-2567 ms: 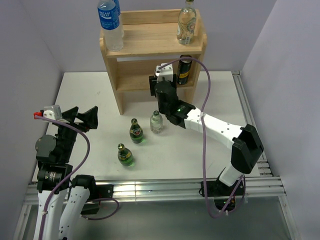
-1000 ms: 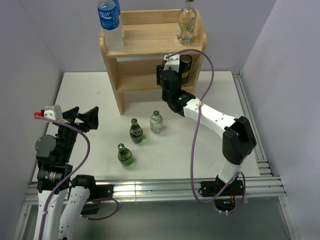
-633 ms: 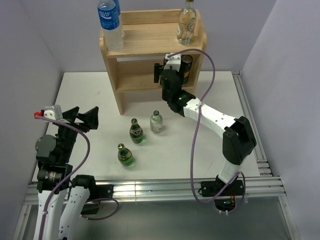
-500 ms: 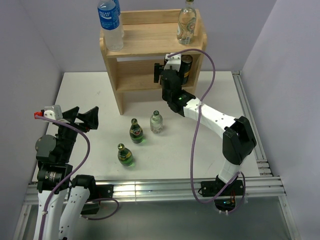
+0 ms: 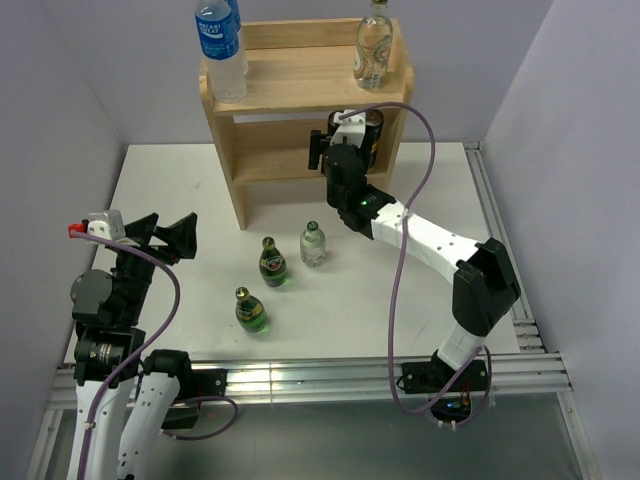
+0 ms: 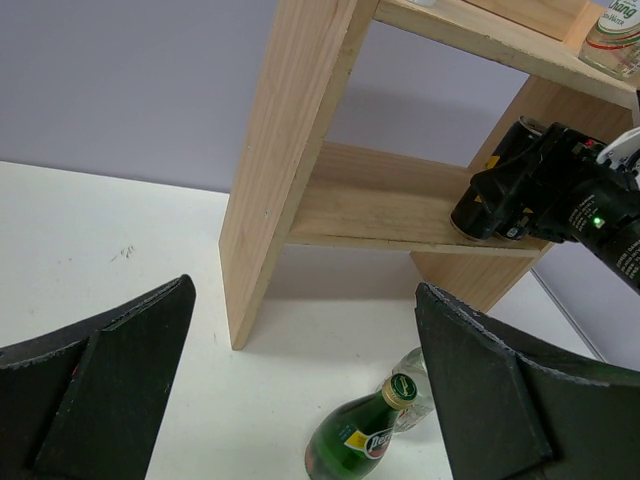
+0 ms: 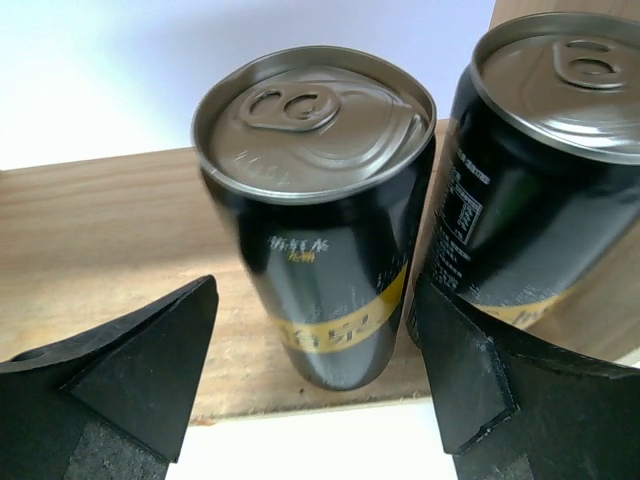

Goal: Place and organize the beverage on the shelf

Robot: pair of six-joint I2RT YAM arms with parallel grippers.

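The wooden shelf stands at the back. A clear glass bottle is on its top tier. My right gripper reaches into the lower tier. It is open, its fingers apart on both sides of a dark can that stands near the board's front edge. A second dark can stands just right of it. Two green bottles and a clear bottle stand on the table. My left gripper is open and empty, raised at the left.
A tall plastic water bottle with a blue label stands on the top tier's left. In the left wrist view a green bottle and the clear bottle stand to the right of the shelf's left side panel. Purple walls enclose the table.
My right gripper has moved from in front of the shelf into the lower tier beside the standing can, and its jaws have opened off the can. The left arm has not moved.
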